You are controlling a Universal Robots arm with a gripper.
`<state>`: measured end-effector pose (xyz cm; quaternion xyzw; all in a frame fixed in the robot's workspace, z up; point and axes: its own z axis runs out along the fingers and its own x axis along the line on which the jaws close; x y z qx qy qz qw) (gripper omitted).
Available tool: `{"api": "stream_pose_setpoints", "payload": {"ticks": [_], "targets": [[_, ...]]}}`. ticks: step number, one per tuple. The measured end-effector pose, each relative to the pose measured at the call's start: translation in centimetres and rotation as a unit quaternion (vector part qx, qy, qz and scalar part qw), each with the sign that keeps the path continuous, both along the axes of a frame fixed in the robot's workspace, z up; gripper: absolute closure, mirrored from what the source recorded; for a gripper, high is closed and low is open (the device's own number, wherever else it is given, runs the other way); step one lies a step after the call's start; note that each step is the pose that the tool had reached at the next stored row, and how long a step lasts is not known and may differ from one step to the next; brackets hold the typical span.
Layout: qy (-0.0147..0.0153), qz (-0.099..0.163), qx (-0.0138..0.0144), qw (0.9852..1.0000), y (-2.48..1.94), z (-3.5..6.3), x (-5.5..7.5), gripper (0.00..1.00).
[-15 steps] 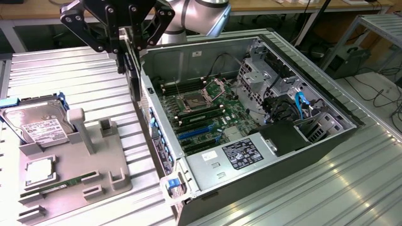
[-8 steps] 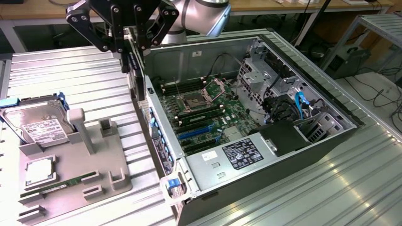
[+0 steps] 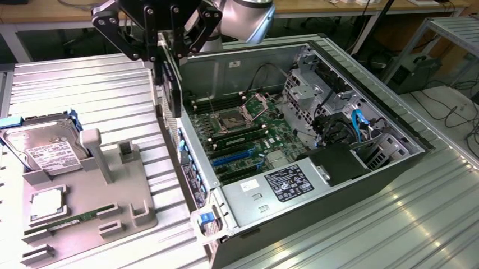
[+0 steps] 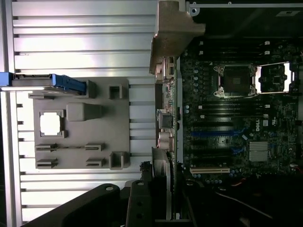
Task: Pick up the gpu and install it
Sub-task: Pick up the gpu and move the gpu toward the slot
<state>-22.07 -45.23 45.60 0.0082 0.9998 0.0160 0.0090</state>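
My gripper (image 3: 166, 53) hangs at the back of the exterior view, shut on the gpu (image 3: 170, 89). The gpu is a thin dark card held on edge, pointing down over the case's rear wall, above the table. The wrist view looks along the gpu (image 4: 163, 118) edge-on, its metal bracket (image 4: 171, 33) at the far end, and my gripper (image 4: 161, 182) clamps the near end. The open computer case (image 3: 389, 168) lies on its side beside the card. Its motherboard (image 3: 247, 134) shows blue expansion slots (image 3: 230, 159), which appear again in the wrist view (image 4: 213, 134).
A grey holder tray (image 3: 142, 207) sits on the ribbed metal table (image 3: 97, 89) at the exterior view's left. It carries a hard drive (image 3: 41, 148), a processor chip (image 3: 47, 204) and a green memory stick (image 3: 71, 218). The power supply (image 3: 281, 185) and cables (image 3: 359, 126) fill the case's near end.
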Motion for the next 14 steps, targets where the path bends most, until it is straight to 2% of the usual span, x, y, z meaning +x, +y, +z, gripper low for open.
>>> {"api": "stream_pose_setpoints", "payload": {"ticks": [14], "targets": [[0.0000, 0.000, 0.0000, 1.0000, 0.00, 0.00, 1.6, 0.72]]}}
